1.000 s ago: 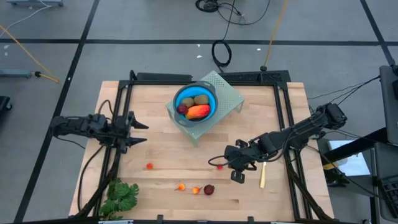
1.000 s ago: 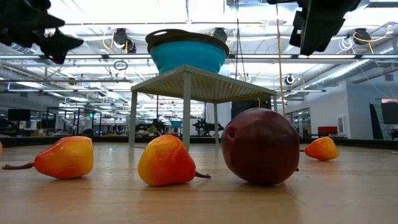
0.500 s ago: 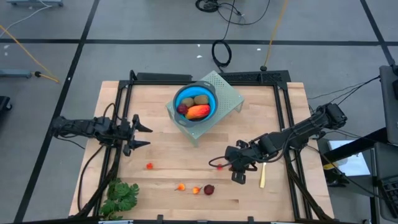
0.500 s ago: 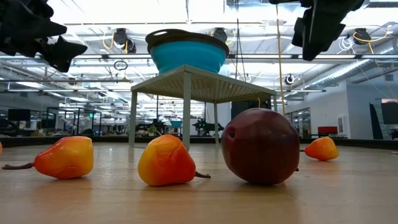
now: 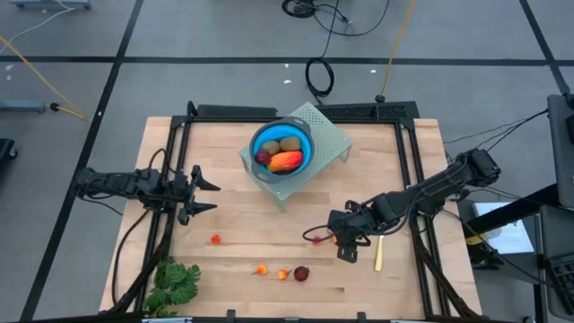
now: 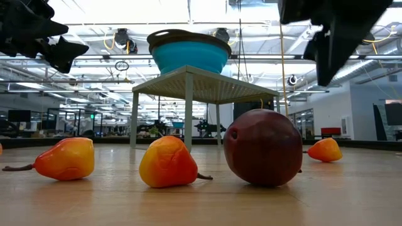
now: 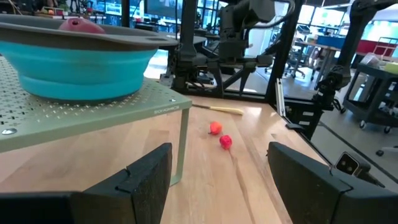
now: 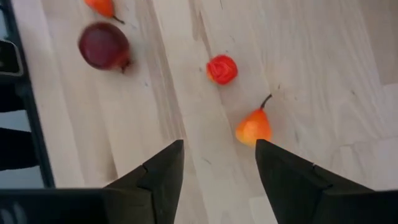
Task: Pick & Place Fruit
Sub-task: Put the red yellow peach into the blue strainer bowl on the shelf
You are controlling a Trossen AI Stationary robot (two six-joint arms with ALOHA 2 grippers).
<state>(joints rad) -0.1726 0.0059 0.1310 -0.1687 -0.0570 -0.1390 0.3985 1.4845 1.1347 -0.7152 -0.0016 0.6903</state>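
- Desk [image 5: 224, 278]: right gripper [image 5: 339, 240] sat lower right of centre, far nearer the loose fruit than left gripper [image 5: 199, 192], which waited spread at mid-left.
- Right fingers [image 8: 155, 174] were parted, holding nothing.
- Small orange pear [image 8: 254, 126] lay just ahead of them, offset toward one finger, stem pointing away; red piece [image 8: 222, 68] beyond.
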